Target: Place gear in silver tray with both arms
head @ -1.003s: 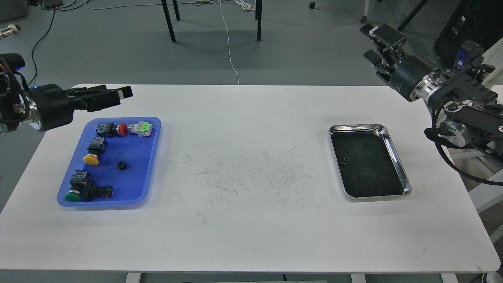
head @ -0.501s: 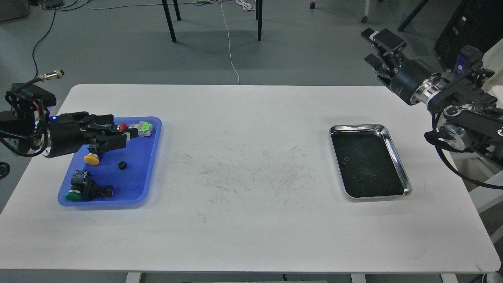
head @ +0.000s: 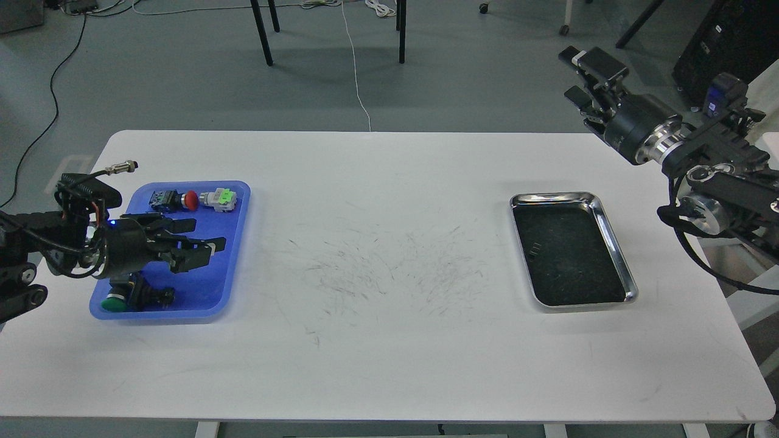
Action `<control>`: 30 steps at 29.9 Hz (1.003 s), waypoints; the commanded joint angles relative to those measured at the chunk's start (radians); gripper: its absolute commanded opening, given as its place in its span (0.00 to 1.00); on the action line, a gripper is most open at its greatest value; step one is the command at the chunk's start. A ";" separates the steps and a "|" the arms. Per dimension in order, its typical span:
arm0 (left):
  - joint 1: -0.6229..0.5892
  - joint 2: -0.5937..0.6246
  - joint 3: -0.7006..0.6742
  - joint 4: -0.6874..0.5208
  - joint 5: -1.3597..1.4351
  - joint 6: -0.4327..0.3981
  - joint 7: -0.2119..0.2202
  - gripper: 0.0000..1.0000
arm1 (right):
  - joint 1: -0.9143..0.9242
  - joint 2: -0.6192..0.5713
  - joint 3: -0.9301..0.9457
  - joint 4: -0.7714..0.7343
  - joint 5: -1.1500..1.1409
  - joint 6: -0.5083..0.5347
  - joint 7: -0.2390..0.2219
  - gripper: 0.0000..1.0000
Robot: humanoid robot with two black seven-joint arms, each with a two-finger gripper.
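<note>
My left gripper point(head: 204, 239) hangs low over the middle of the blue plastic tray point(head: 228, 274), fingers pointing right and open. The small black gear is hidden; it cannot be seen under or behind these fingers. On the right side of the table lies the silver tray point(head: 551, 198), with nothing on its dark scuffed floor. My right gripper point(head: 585, 74) is raised beyond the table's far right corner, open and holding nothing, well away from the silver tray.
The blue tray also holds a red push button point(head: 190, 199) with a green-and-white switch block point(head: 222, 198) at its far end, and a green push button point(head: 113, 302) at its near end. Chair legs and cables lie on the floor beyond the table.
My left arm dropped and came toward me, from above the tray's far edge down to its middle, now covering the yellow button and the gear's spot. The right arm barely moved.
</note>
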State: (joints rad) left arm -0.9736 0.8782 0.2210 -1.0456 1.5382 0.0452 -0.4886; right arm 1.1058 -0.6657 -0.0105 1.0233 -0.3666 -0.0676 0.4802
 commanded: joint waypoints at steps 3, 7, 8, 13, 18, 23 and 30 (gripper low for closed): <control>0.001 -0.027 0.021 0.042 0.010 0.007 0.000 0.77 | -0.003 0.000 -0.005 0.000 -0.002 0.000 0.000 0.84; -0.005 -0.028 0.021 0.079 -0.007 0.007 0.000 0.74 | -0.003 0.002 -0.006 0.000 -0.002 0.000 0.000 0.84; -0.004 -0.030 0.018 0.106 -0.007 0.007 0.000 0.74 | -0.004 0.002 -0.006 0.000 -0.002 0.000 0.000 0.84; -0.016 -0.048 -0.026 0.127 -0.059 -0.002 0.000 0.76 | -0.009 0.003 -0.006 -0.002 -0.003 0.000 0.000 0.84; 0.004 -0.047 -0.057 0.121 -0.162 0.054 0.000 0.96 | -0.009 0.003 -0.006 0.000 -0.003 0.000 0.000 0.84; 0.032 -0.048 -0.043 0.121 -0.171 0.079 0.000 0.95 | -0.017 0.003 -0.006 0.000 -0.003 0.000 0.000 0.84; 0.030 -0.038 -0.038 0.131 -0.144 -0.004 0.000 0.90 | -0.020 0.003 -0.006 0.000 -0.003 0.000 0.000 0.84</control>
State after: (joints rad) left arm -0.9426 0.8407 0.1834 -0.9136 1.3831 0.0571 -0.4886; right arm 1.0864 -0.6629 -0.0170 1.0232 -0.3694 -0.0675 0.4801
